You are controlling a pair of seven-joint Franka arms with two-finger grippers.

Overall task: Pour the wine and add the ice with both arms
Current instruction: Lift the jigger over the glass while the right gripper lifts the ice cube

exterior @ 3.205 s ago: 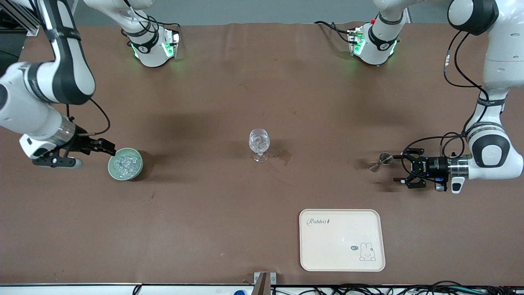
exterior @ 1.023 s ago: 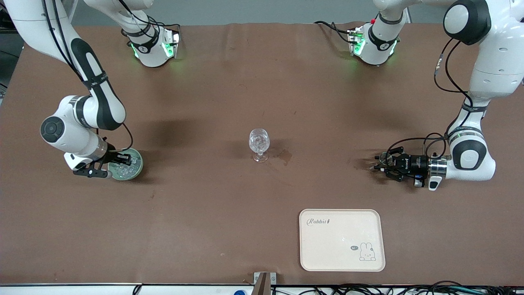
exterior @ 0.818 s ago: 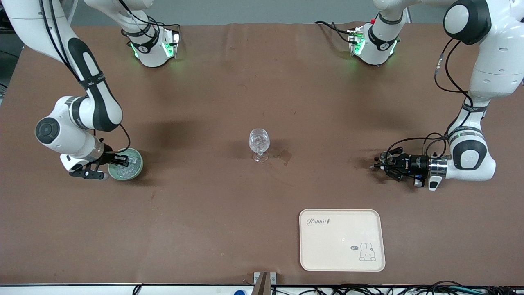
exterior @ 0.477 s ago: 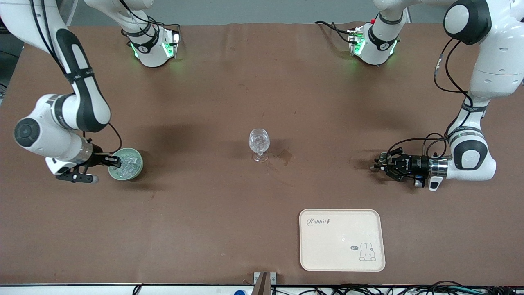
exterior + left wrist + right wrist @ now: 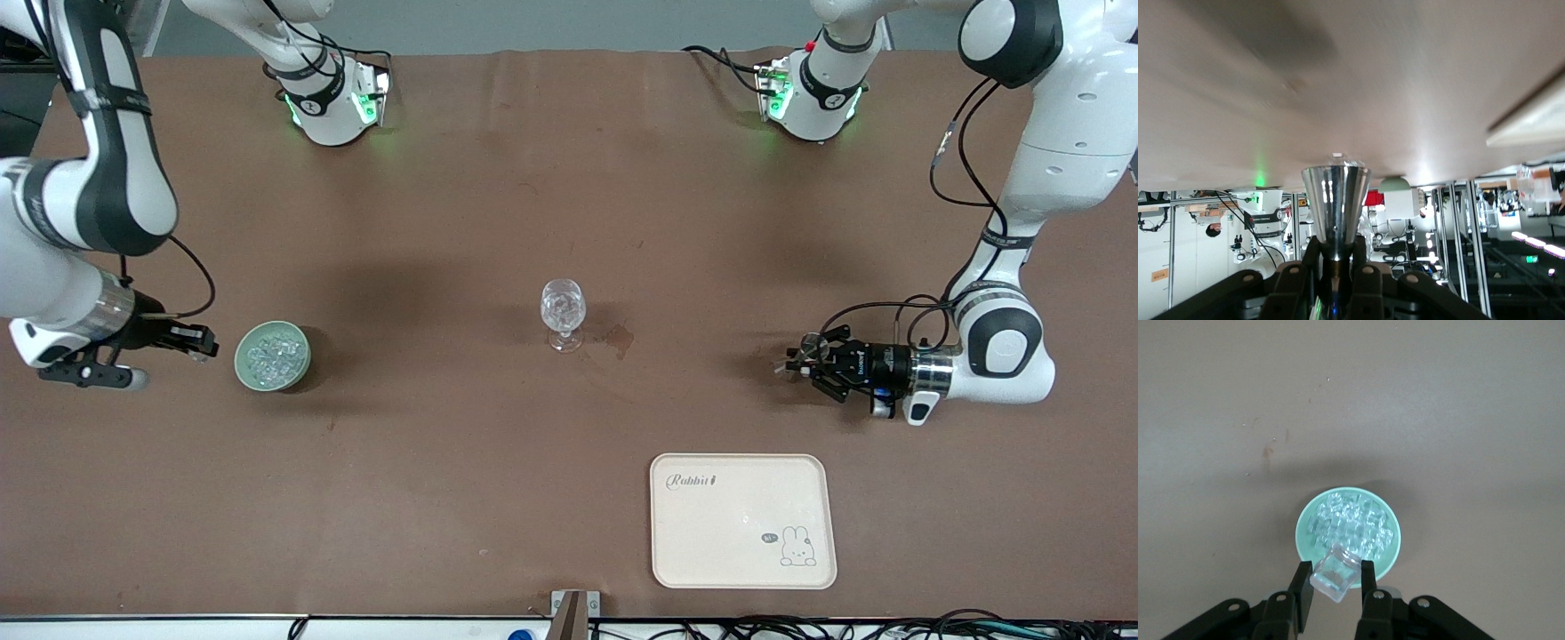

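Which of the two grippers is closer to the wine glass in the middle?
Left. The left gripper holds a metal jigger around its narrow middle; the right gripper, gripping ice, is past the green bowl from the wine glass.

Readable text is only on the cream tray (image 5: 743,533): "Rabbit" in cursive script at its 10 o'clock corner, and a small dark speech bubble beside a rabbit drawing at its 4 o'clock corner; the bubble's wording is too small to make out. Small marks on the arm bases and wrist bands are illegible.

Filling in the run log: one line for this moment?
right gripper: shut on ice cube, above bowl | left gripper: shut on jigger
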